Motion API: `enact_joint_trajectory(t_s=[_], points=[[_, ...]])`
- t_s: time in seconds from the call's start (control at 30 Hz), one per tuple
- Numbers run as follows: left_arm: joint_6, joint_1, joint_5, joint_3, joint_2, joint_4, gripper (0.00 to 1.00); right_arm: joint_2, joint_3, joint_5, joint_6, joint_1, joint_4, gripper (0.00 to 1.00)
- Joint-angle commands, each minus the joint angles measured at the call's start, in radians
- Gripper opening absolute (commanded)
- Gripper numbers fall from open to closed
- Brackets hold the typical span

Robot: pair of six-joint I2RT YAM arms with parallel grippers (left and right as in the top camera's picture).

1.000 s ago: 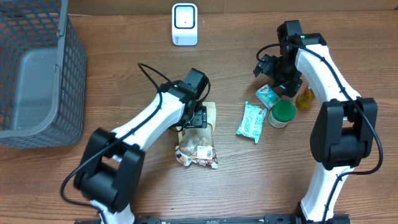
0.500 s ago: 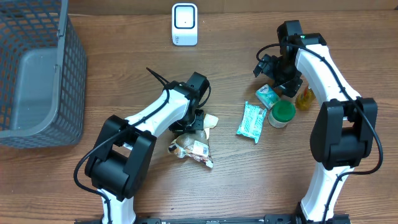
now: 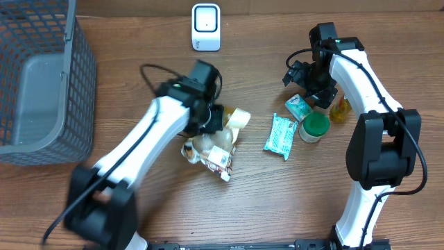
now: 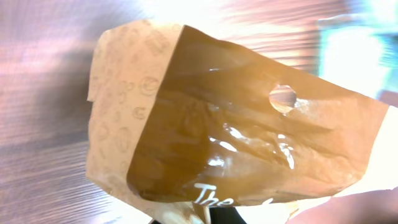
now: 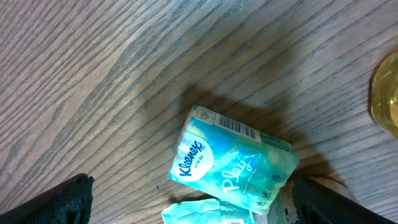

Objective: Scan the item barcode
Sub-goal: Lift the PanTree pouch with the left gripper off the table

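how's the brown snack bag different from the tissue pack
Colour: snack bag brown with clear window, tissue pack teal. State: left gripper shut on the snack bag; tissue pack lies free on the table under the open right gripper. Both are soft packets.

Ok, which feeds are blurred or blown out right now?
Overhead: left arm smeared by motion blur, the rest crisp. Left wrist: glare whites out the top and right edge, though the brown bag reads fine. Right wrist: sharp, Kleenex pack barcode legible.
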Motion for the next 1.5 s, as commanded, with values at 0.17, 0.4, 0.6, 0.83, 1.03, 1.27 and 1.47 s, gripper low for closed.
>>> enact_joint_trajectory(t_s=[0.17, 0.4, 0.6, 0.83, 1.03, 1.27, 1.47], points=[[0.25, 0.033, 0.339, 0.035, -0.237, -0.063, 0.04, -0.022, 0.027, -0.002, -0.004, -0.004, 0.003, 1.0], [0.25, 0.033, 0.373, 0.035, -0.245, -0.124, 0.04, -0.022, 0.027, -0.002, -0.004, -0.004, 0.003, 1.0], [0.249, 0.033, 0.373, 0.035, -0.245, -0.127, 0.04, -0.022, 0.027, -0.002, -0.004, -0.004, 0.003, 1.0], [0.25, 0.033, 0.36, 0.035, -0.245, -0.138, 0.04, -0.022, 0.027, -0.002, -0.004, -0.004, 0.003, 1.0], [0.242, 0.033, 0.353, 0.035, -0.245, -0.137, 0.04, -0.022, 0.027, -0.002, -0.004, -0.004, 0.003, 1.0], [0.243, 0.033, 0.337, 0.035, -0.245, -0.138, 0.04, -0.022, 0.027, -0.002, -0.004, -0.004, 0.003, 1.0], [0.242, 0.033, 0.341, 0.035, -0.245, -0.138, 0.04, -0.022, 0.027, -0.002, -0.004, -0.004, 0.003, 1.0]])
